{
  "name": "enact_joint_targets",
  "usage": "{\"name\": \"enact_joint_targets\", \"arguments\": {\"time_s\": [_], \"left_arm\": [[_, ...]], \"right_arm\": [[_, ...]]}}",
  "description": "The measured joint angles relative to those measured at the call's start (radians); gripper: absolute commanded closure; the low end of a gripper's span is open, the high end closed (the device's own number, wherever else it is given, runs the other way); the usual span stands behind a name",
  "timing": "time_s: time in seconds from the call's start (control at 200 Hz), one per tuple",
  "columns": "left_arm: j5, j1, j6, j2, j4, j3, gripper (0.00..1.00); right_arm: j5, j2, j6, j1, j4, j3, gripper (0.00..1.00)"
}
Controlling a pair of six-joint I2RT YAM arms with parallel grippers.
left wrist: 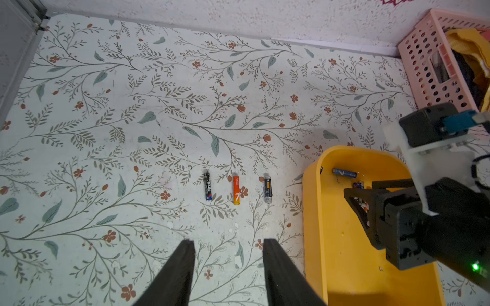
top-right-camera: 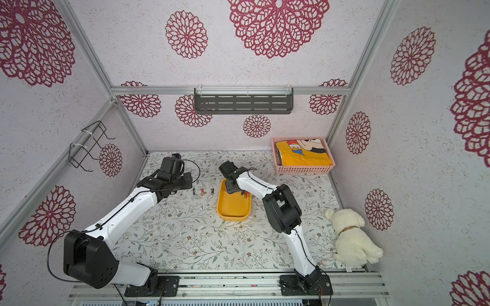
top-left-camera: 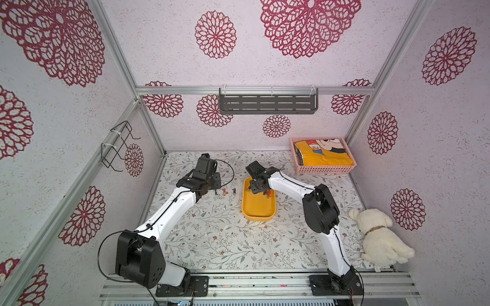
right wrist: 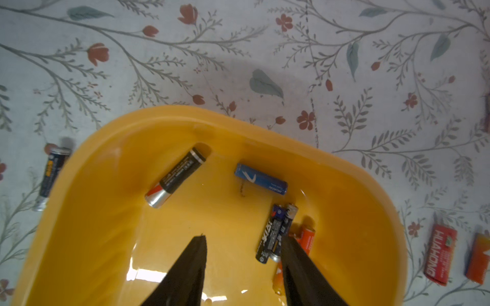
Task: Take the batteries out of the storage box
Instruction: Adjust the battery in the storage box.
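Note:
The yellow storage box [top-left-camera: 258,205] [top-right-camera: 233,206] sits mid-table. My right gripper [right wrist: 244,237] hangs open inside it with nothing between its fingers. One fingertip [right wrist: 289,241] is right beside a cluster of dark batteries [right wrist: 274,233] and an orange battery [right wrist: 308,238]. A black-and-silver battery [right wrist: 176,177] and a blue battery [right wrist: 260,179] lie further along the box floor. My left gripper [left wrist: 229,241] is open and empty over the table left of the box. Three batteries lie in a row ahead of it: black [left wrist: 208,186], orange [left wrist: 236,190], black-yellow [left wrist: 267,189].
A pink basket [top-left-camera: 322,159] with yellow cloth stands at the back right. A white plush dog [top-left-camera: 376,238] lies by the right wall. Two red-orange batteries [right wrist: 440,254] rest on the table just outside the box. A grey shelf [top-left-camera: 267,102] and a wire rack [top-left-camera: 116,145] hang on the walls.

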State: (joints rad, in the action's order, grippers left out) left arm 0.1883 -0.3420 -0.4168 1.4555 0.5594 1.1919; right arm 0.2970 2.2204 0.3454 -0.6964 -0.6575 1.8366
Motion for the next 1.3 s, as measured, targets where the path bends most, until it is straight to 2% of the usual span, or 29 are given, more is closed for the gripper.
{"name": "enact_joint_targets", "arguments": {"time_s": [0.325,0.535,0.605,0.861,1.041,1.091,1.151,1.301], "left_arm": [[0.011,-0.019,-0.003,0.101,-0.005,0.037,0.54],[0.028,-0.027,-0.003,0.112,-0.005,0.049,0.53],[0.034,-0.027,-0.002,0.116,-0.005,0.05,0.53],[0.042,-0.029,0.001,0.144,-0.002,0.052,0.52],[0.044,-0.031,0.003,0.165,0.001,0.053,0.52],[0.045,-0.032,0.005,0.166,0.002,0.053,0.52],[0.048,-0.032,0.005,0.167,0.004,0.055,0.52],[0.051,-0.032,0.005,0.167,0.005,0.058,0.52]], "right_arm": [[-0.006,0.051,0.008,0.025,-0.02,0.003,0.52],[-0.018,0.074,0.014,0.025,-0.008,0.019,0.55],[-0.027,0.08,0.014,0.025,0.003,0.02,0.59],[-0.062,0.082,0.015,0.025,0.025,0.02,0.64],[-0.076,0.082,0.015,0.025,0.029,0.02,0.73],[-0.081,0.082,0.017,0.026,0.031,0.02,0.73],[-0.083,0.082,0.018,0.026,0.032,0.019,0.66],[-0.08,0.066,0.021,0.026,0.059,-0.014,0.64]]}}
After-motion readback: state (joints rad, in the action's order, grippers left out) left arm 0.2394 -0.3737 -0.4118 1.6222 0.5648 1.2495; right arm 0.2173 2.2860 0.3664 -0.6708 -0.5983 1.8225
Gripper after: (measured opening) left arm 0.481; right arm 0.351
